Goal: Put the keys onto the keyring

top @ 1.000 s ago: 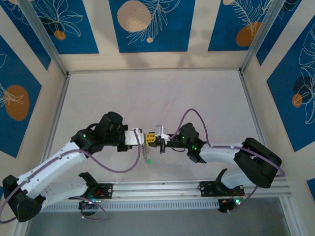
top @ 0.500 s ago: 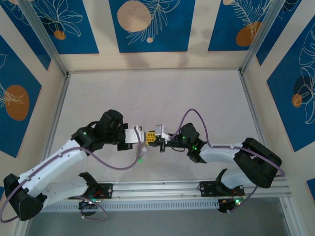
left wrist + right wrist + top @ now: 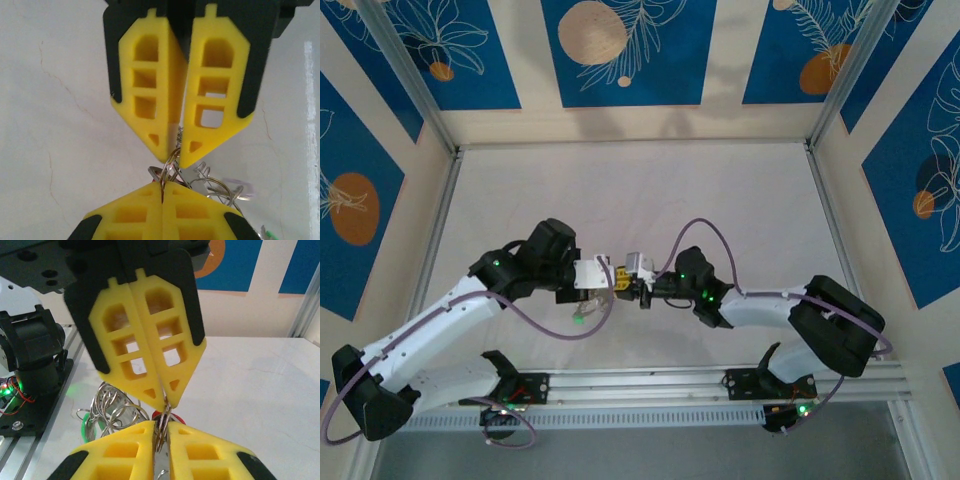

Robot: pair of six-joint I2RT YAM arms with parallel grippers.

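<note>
The right arm has shifted a little toward 9 o'clock in the overhead view, and the dangling bunch has swung from under the meeting point to about 7 o'clock of the left end effector (image 3: 604, 276). The keyring (image 3: 173, 151) is held in the air above the desk (image 3: 720, 200), its silvery wire pinched between the left end effector's (image 3: 172, 160) nearly closed yellow tips, with more loops fanning out toward 4 o'clock. The keys (image 3: 582, 318) hang from that tangle. In the right wrist view a red tag (image 3: 170, 416) sits just below the tips and a green tag (image 3: 85, 428) lies at 8 o'clock of them. The right end effector (image 3: 164, 403) meets the left one tip to tip, its fingers slightly open around metal in the same bunch; whether that is ring wire or a key blade I cannot tell. To do this step well, the left should probably keep its clamp firm and motionless so the swinging settles. The right should work in small, slow slides along the wire, never pulling away, since any jerk risks twisting the thin ring out of either pinch.
</note>
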